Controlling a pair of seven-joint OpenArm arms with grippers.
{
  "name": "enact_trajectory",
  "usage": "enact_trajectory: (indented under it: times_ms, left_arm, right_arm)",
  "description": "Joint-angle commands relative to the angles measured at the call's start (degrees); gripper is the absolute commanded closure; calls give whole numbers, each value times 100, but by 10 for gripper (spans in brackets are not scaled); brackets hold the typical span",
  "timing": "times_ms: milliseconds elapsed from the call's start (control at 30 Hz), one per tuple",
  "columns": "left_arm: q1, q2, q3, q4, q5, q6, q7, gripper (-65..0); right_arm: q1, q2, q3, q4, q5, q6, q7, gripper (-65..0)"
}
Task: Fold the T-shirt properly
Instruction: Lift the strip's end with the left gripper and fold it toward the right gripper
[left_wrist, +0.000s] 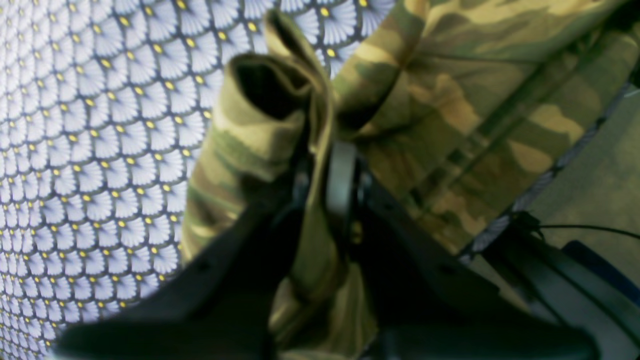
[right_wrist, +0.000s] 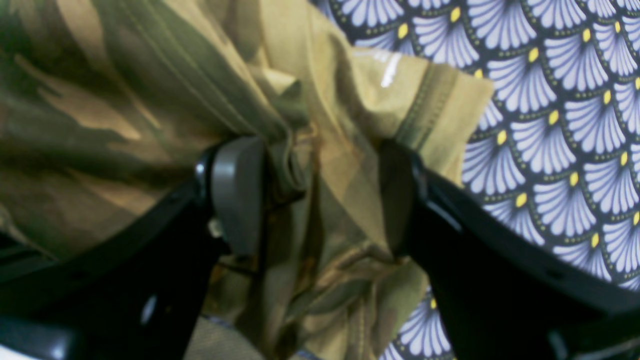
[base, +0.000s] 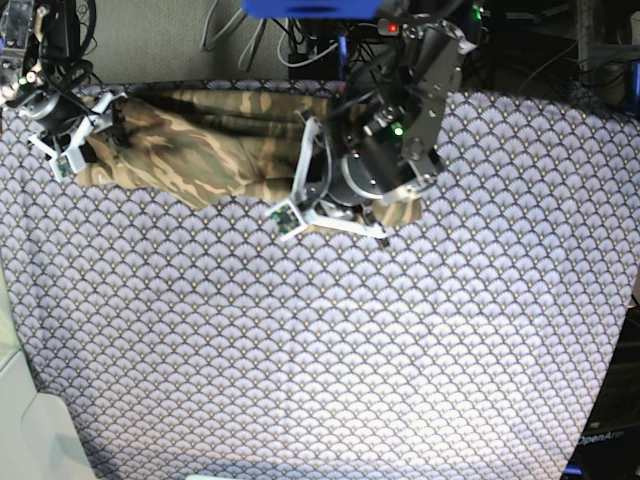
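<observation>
Purple scalloped tablecloth covers your whole table; the T-shirt lies bunched along its far edge, stretched between both arms. Your left gripper is clenched on a gathered fold. Your right gripper stands wide with cloth between the jaws, seemingly not pinched. Close it firmly on the hem before lifting, and keep both ends level.

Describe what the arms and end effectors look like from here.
Both arms are black with silver-white brackets; the left arm shows small green and red lights. Each end effector has black fingers with grey pads: left end effector, right end effector. Small white camera modules sit at the wrists. Dark cables trail behind the arms.
</observation>
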Motion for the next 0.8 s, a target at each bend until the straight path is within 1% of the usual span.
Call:
enact_trajectory:
  times_ms: [0, 233, 267, 333, 433, 500, 633, 767]
  left_arm:
    - [-68, 81, 37, 87, -53, -8, -59, 0]
    - [-42, 187, 248, 87, -114, -8, -59, 0]
    - [-33, 230, 274, 87, -79, 67, -59, 0]
    - [-33, 266, 283, 87, -79, 462, -59, 0]
    - [90, 336, 257, 87, -105, 1227, -59, 0]
    - [160, 361, 292, 87, -114, 1614, -77, 0]
    - [266, 361, 257, 87, -114, 2194, -85, 0]
    - [284, 361, 257, 43, -114, 2634, -129, 0]
  right_arm:
    - [-12, 66, 36, 21, -120, -25, -99, -367]
    - [-29, 66, 36, 21, -120, -25, -99, -367]
    - [-29, 66, 36, 21, -120, -25, -99, -367]
    - [-29, 66, 36, 21, -120, -25, -99, -367]
    - [-38, 66, 36, 21, -120, -25, -99, -367]
    - [-38, 66, 36, 21, -120, -25, -99, -367]
    - [-38, 66, 36, 21, -120, -25, -99, -367]
    - [-38, 58, 36, 21, -120, -25, -99, -367]
